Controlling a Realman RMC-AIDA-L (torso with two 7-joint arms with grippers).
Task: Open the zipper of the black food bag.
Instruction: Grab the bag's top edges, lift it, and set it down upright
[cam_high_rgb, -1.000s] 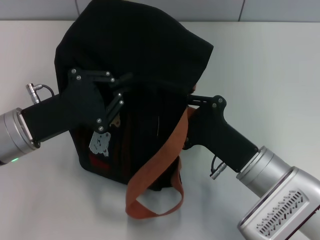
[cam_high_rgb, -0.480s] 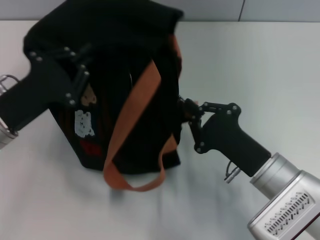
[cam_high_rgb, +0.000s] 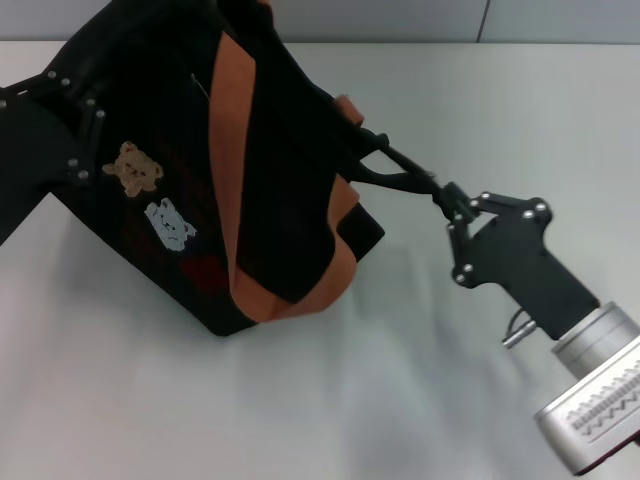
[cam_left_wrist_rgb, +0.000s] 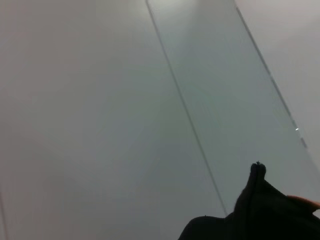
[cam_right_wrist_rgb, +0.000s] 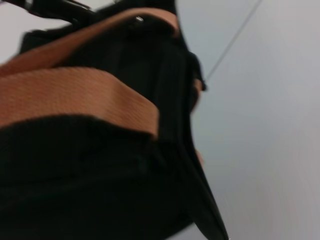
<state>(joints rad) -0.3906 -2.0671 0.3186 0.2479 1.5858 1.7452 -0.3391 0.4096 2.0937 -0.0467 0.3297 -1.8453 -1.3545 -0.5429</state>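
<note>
The black food bag (cam_high_rgb: 270, 200) lies tilted at the left of the table, its bear patch (cam_high_rgb: 132, 168) and white patch (cam_high_rgb: 168, 222) facing up. Orange straps (cam_high_rgb: 235, 130) drape over it. My left gripper (cam_high_rgb: 85, 120) grips the bag's far left edge, its fingers merging with the fabric. My right gripper (cam_high_rgb: 447, 197) is out to the bag's right, shut on a thin black strip (cam_high_rgb: 400, 170) pulled taut from the bag's corner. The zipper's pull tab is hidden. Up close in the right wrist view are the bag (cam_right_wrist_rgb: 100, 185) and a strap (cam_right_wrist_rgb: 75, 97).
The bag rests on a white table (cam_high_rgb: 330, 400) with a pale wall along its far edge. In the left wrist view only the grey surface and a black fold of the bag (cam_left_wrist_rgb: 260, 210) appear.
The bag has swung left and tipped, patches now facing up, straps flipped over it. My right gripper has drawn away to the right, stretching the black strip. The left gripper moved left.
</note>
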